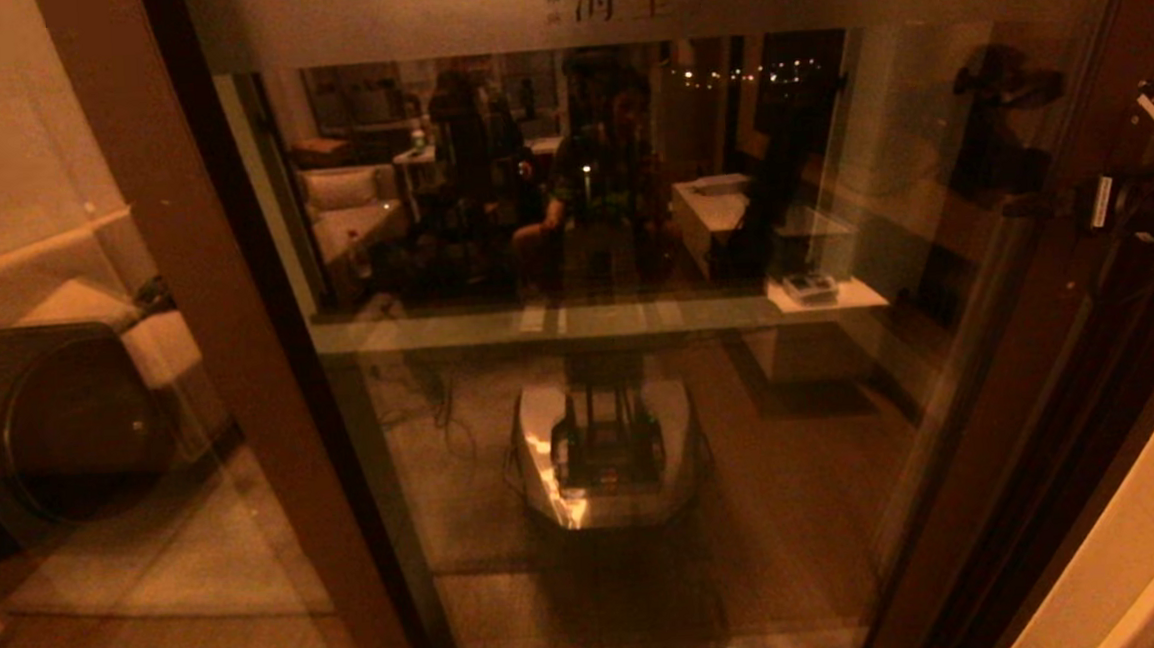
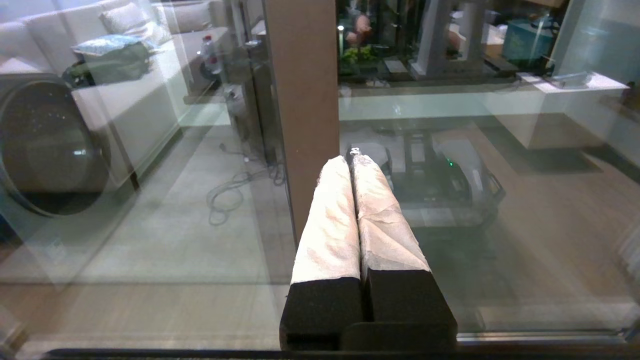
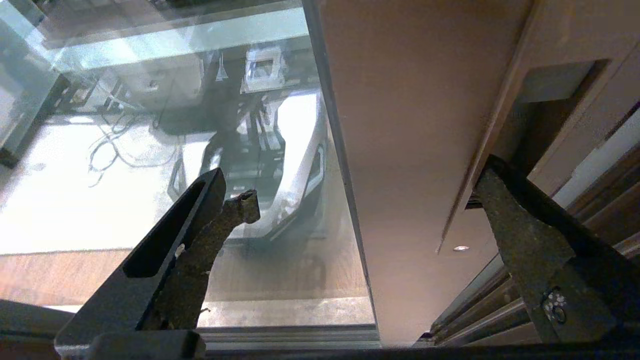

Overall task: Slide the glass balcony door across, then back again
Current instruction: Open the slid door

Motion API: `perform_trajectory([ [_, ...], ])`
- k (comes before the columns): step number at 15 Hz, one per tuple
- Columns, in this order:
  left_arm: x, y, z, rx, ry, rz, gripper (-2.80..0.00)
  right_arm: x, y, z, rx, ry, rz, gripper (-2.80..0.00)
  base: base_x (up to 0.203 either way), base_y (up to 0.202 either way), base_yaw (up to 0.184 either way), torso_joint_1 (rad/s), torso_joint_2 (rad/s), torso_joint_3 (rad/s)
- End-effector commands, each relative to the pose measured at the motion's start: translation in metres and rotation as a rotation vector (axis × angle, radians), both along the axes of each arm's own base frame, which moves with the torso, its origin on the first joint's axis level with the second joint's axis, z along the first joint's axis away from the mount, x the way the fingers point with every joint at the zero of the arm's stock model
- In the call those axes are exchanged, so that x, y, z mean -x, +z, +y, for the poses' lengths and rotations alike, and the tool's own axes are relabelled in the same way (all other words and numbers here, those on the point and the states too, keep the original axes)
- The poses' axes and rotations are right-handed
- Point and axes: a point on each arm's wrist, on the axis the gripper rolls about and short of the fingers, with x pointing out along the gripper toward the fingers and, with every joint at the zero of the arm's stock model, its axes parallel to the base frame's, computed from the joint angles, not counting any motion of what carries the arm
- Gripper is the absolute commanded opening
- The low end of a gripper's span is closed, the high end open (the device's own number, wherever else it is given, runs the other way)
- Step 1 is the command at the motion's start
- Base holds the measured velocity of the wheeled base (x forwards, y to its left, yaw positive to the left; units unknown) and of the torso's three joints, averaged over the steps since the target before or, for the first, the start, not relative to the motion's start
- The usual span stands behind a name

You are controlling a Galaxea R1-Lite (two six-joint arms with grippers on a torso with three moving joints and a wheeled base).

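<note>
Right gripper (image 3: 365,200) spread wide, straddling glass balcony door (image 3: 410,125) stile; left gripper (image 2: 356,160) pressed together, parked before glass.

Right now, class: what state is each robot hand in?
Left hand: closed, holding nothing.
Right hand: open, fingers either side of the glass balcony door stile, gripping nothing.

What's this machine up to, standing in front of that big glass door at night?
It's a two-armed robot working a sliding glass balcony door. Its right gripper has its jaws spread wide on either side of the door's brown frame, at the door's right-hand edge, though I can't tell if they touch it. The left gripper is idle, jaws shut, just pointing at the glass near the other brown upright. You can see the robot's own reflection in the pane.
</note>
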Motion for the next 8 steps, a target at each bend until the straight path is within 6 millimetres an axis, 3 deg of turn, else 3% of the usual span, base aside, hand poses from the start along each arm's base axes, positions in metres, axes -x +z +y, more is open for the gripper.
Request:
perform_trajectory([
  [1,-0.003,-0.010,0.000,0.000,0.000,0.035,-2.80,0.003,0.007,0.010,0.004,0.029,-0.018,0.00,0.000,0.000,0.000,0.000,0.00,0.000],
  [8,-0.003,-0.010,0.000,0.000,0.000,0.036,-2.80,0.005,0.006,0.023,0.008,0.041,-0.007,0.00,0.000,0.000,0.000,0.000,0.00,0.000],
])
